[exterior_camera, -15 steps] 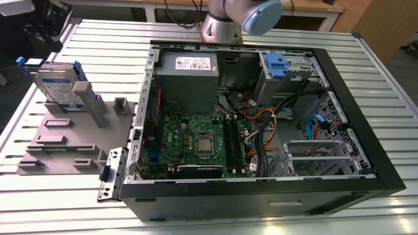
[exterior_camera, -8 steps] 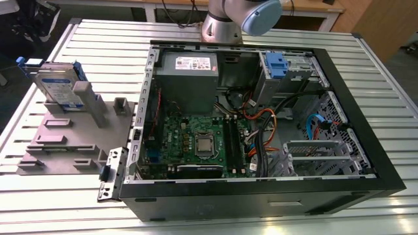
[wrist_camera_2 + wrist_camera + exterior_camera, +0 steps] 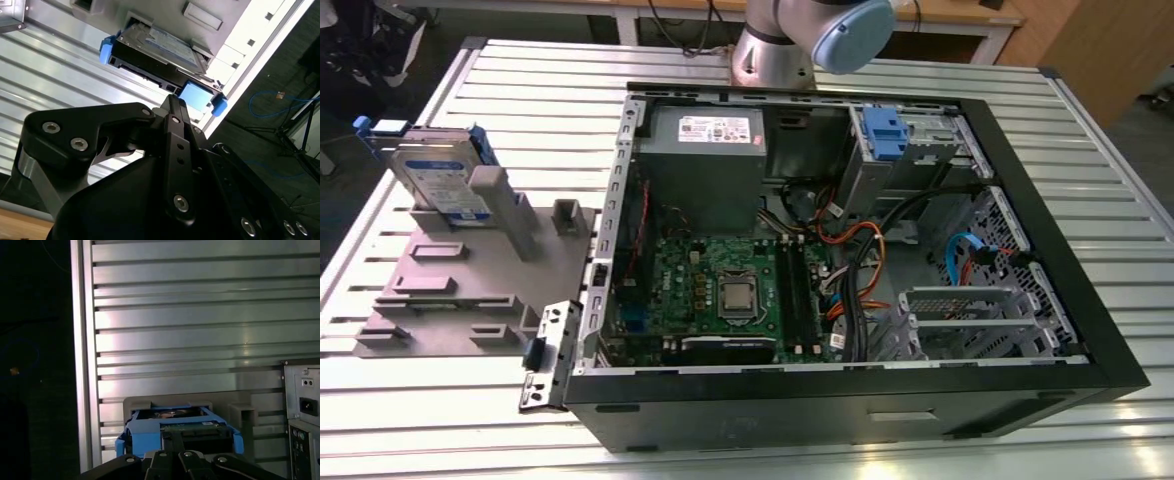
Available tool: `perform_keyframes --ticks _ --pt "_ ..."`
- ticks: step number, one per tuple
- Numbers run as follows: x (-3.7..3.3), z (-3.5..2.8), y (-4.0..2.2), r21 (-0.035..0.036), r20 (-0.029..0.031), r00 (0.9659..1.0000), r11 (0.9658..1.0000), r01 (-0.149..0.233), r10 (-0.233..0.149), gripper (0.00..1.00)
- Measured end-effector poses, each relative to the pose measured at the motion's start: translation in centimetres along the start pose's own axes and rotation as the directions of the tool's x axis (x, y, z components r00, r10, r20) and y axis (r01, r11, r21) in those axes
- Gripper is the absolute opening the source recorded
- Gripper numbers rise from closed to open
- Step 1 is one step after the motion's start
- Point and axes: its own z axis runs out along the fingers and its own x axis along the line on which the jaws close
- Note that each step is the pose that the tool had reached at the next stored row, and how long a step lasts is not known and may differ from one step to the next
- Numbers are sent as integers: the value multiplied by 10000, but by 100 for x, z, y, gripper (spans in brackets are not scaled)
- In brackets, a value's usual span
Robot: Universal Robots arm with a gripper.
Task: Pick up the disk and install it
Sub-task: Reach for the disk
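The disk (image 3: pixel 434 175) stands on edge in its blue carrier frame, slotted into a grey holder (image 3: pixel 454 270) on the exterior view's left of the table. Both wrist views look at it from a distance: the disk (image 3: pixel 160 50) with its label and blue clips, and the disk (image 3: pixel 175 426) seen from its end. My gripper (image 3: pixel 174 102) is black, its fingers drawn together and shut on nothing. In the first wrist view the gripper (image 3: pixel 172 441) lines up with the disk but stays clear of it.
An open black computer case (image 3: pixel 854 250) lies on the slatted metal table (image 3: pixel 1067 130), with a grey power-supply box (image 3: pixel 704 150), a motherboard and cables inside. A blue-latched drive bay (image 3: pixel 883 135) sits at its far side, a metal cage (image 3: pixel 974 320) nearer. The case's rear (image 3: pixel 302 405) is beside the holder.
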Motion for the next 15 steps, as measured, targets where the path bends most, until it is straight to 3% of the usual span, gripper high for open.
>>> perform_keyframes --ticks 8,15 --pt "14 5 -6 3 -2 10000 10000 0 0 11" --pt "-7 7 -101 8 -2 10000 10000 -12 12 11"
